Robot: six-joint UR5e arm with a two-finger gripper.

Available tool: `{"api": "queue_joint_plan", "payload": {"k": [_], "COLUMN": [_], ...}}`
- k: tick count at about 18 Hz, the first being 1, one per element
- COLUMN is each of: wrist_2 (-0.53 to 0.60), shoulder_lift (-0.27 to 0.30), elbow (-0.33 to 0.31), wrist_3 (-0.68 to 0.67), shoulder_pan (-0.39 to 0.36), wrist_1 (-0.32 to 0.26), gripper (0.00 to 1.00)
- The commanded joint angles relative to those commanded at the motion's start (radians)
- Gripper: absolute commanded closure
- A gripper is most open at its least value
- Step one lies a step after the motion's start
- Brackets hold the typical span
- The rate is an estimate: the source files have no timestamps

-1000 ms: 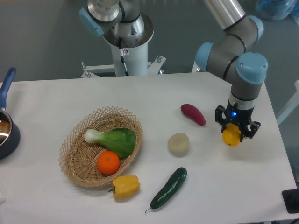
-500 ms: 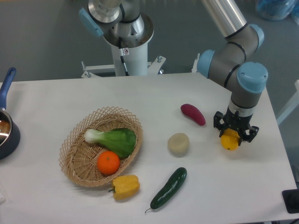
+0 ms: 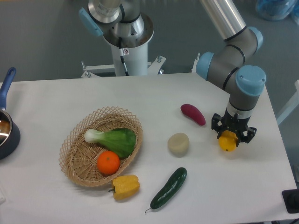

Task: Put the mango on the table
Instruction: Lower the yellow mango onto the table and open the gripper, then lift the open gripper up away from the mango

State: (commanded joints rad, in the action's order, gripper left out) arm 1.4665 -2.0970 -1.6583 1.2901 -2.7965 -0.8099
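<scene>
Overhead, a white table (image 3: 140, 100) with a robot arm reaching down over its right side. The gripper (image 3: 230, 135) points straight down, its two black fingers closed around the mango (image 3: 227, 141), a smooth yellow-orange fruit whose lower end shows below the fingers. Whether the mango touches the tabletop cannot be told. It sits toward the table's right edge, with bare white surface between it and that edge and more bare surface toward the front edge. Left of the gripper, a dark red sweet potato (image 3: 193, 114) lies near, and a pale round lump (image 3: 178, 143) sits a little further left. A cucumber (image 3: 169, 187) lies near the front. A wicker basket (image 3: 74, 154) at centre-left holds an orange (image 3: 109, 162) and a leafy green vegetable (image 3: 114, 139); a yellow bell pepper (image 3: 124, 186) rests just beside its front rim.
</scene>
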Motion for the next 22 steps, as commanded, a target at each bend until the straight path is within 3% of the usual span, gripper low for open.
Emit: {"api": "queue_joint_plan", "payload": {"k": [2,4,10,14,16,19,22], "wrist_2": [0.000,0.000,0.000,0.009,0.015,0.015,0.014], "shoulder_lift": [0.000,0.003,0.018,0.080,0.153,0.210,0.258], "elbow": [0.006,0.011,0.063,0.138,0.175,0.207,0.196], "wrist_3": [0.008,0.005,-0.002,0.011,0.034,0.167,0.323], "shoulder_pan": [0.000,0.000,0.015,0.015,0.006,-0.008,-0.067], "wrist_1": [0.002,0.002,0.000,-0.023,-0.102,-0.231,-0.284], "gripper": [0.14,0.00,0.00,0.00,0.00,0.00,0.00]}}
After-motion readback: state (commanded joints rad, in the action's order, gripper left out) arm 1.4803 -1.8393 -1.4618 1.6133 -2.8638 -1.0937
